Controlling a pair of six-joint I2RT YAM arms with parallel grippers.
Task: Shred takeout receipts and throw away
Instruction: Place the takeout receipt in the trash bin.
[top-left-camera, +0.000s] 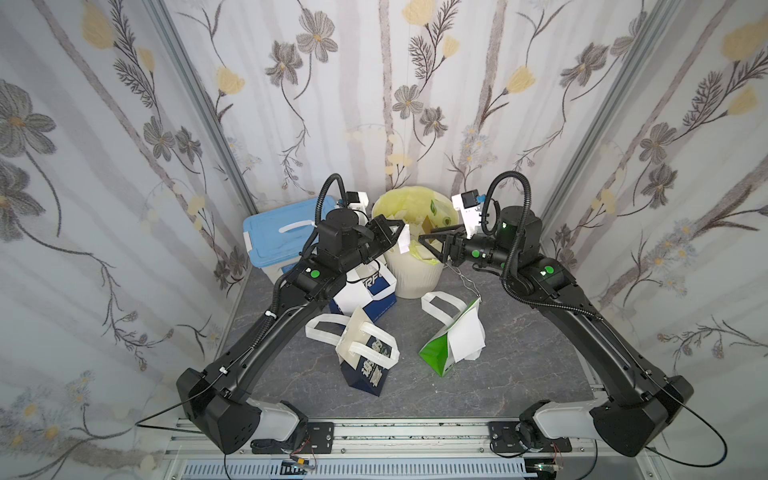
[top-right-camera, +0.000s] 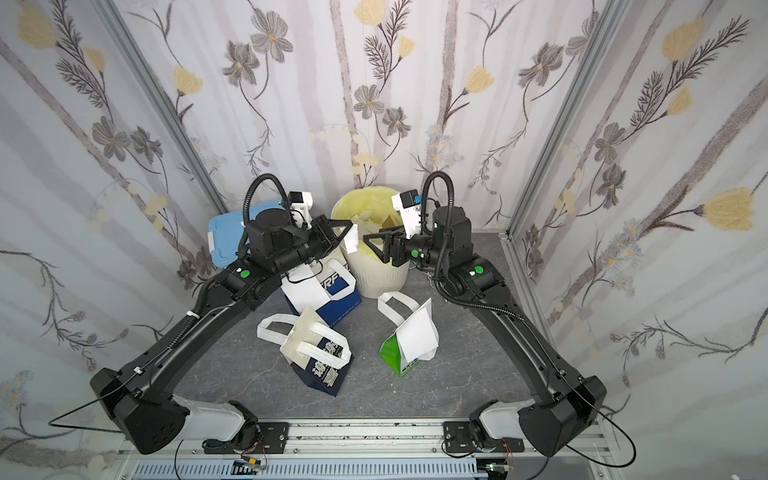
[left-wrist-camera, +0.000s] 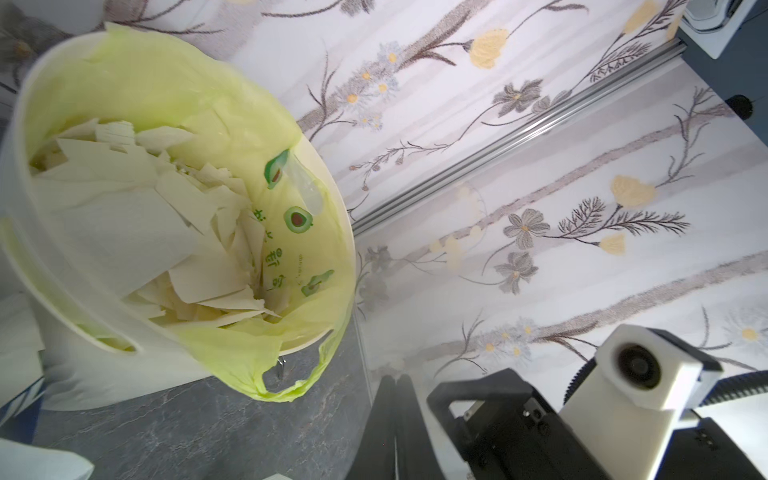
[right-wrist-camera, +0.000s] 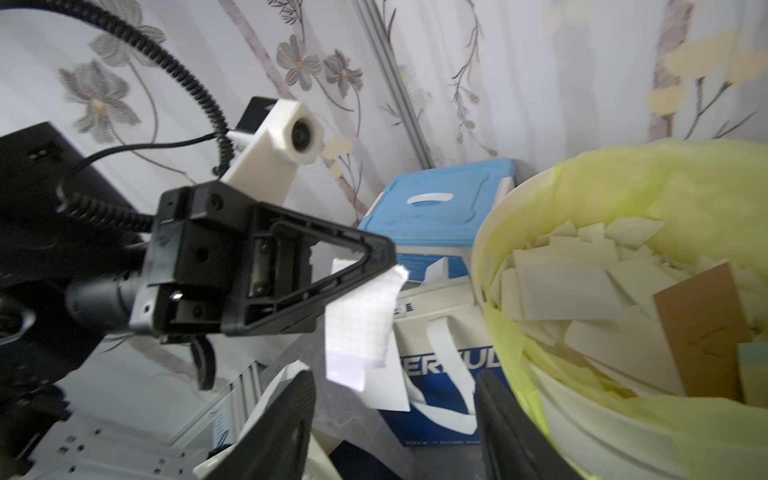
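Right wrist view showed the left gripper clamped shut on a torn scrap of receipt. The scrap hung limp just outside the rim of the bin, above the navy bag that leaned against the bin's side. The right gripper stood spread and empty, facing the scrap from beside the bin's near edge. A heap of torn pieces already filled the bin. In a top view a whole receipt lay on the green bag in front of the bin, not yet torn.

The likeliest slip was a drop outside the bin. Let go where it hung, the scrap would probably flutter onto the navy bag. A second tear looked risky too: the paper was thin and dangling, so closing jaws might push it aside, or a pull might drag it from the left grip.
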